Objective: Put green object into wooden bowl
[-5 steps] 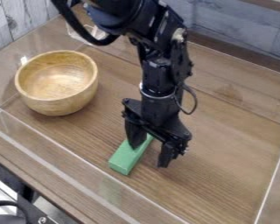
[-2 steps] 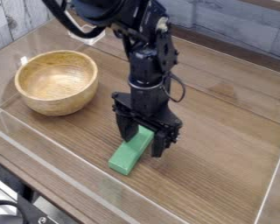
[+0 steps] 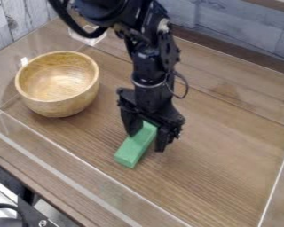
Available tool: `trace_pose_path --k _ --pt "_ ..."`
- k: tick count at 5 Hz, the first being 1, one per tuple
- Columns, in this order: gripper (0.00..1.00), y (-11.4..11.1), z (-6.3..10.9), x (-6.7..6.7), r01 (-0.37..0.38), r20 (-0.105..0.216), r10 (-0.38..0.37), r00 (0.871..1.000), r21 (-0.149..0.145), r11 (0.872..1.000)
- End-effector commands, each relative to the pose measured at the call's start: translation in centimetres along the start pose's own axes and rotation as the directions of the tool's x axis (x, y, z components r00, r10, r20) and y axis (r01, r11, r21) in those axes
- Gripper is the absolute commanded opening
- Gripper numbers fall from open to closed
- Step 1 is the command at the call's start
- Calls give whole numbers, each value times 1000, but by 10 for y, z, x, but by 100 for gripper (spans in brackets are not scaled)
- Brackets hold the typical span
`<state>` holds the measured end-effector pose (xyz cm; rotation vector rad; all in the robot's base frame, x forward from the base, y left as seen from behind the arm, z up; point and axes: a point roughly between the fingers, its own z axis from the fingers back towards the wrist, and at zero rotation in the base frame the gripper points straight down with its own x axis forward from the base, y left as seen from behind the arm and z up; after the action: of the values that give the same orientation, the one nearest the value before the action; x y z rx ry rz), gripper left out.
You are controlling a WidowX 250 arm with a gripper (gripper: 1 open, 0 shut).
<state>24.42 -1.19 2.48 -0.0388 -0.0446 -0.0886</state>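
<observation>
Behind the hand (image 3: 149,133), hiding the far end of the green object (image 3: 136,149); being lifted off the tabletop (image 3: 227,168), right of the wooden bowl (image 3: 59,82), between gripping fingers pointing down.

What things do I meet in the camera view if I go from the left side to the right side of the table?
wooden bowl → green object, being lifted off the table → pincer, closed on it, pointing down over the far end of the green object. The block and the pincer overlap, so their order is close.
</observation>
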Motion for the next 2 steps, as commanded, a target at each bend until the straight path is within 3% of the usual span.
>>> trace_pose_path --k 1,2 --pt "100 8 -14 4 21 -35 -21 999 -1 1000" --pt "100 12 -18 1 11 -48 -11 999 1 1000"
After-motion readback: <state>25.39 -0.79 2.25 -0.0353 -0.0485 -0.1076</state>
